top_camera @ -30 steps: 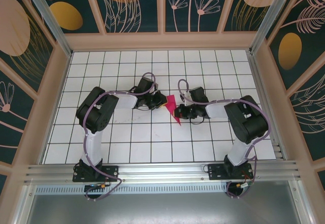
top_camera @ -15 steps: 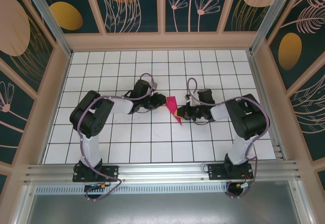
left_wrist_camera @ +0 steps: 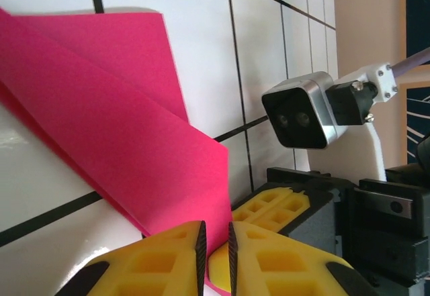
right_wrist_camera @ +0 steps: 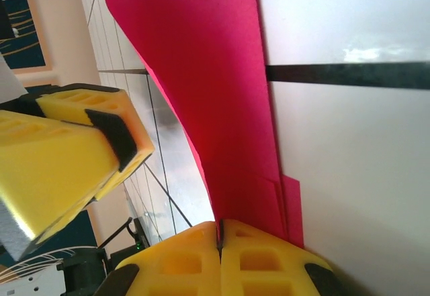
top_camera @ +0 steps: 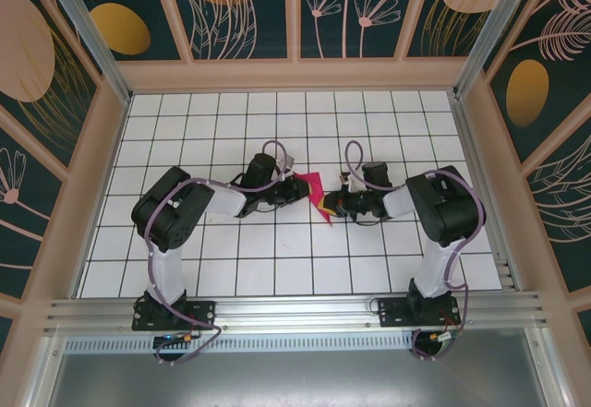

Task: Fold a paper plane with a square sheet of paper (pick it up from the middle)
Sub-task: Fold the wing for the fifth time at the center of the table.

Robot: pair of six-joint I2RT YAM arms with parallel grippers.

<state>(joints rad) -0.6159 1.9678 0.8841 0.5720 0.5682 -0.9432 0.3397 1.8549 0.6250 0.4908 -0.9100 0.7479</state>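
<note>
Here, near the middle of the white gridded surface, we find the paper plane caught between the two arms. The left pincer is closing on the plane's left side. In the left wrist view its yellow fingers stand almost together, with the pink paper running down between them. The right pincer is clenched on the opposite side, and in the right wrist view its pads press tight together over the paper's edge. The two pincers sit close to each other, with little more than the folded paper between them. One pointed end of the plane reaches toward the near edge of the surface, and neither pincer grips it. We see bare tiles open all round, and the wooden walls stand well apart from both arms.
</note>
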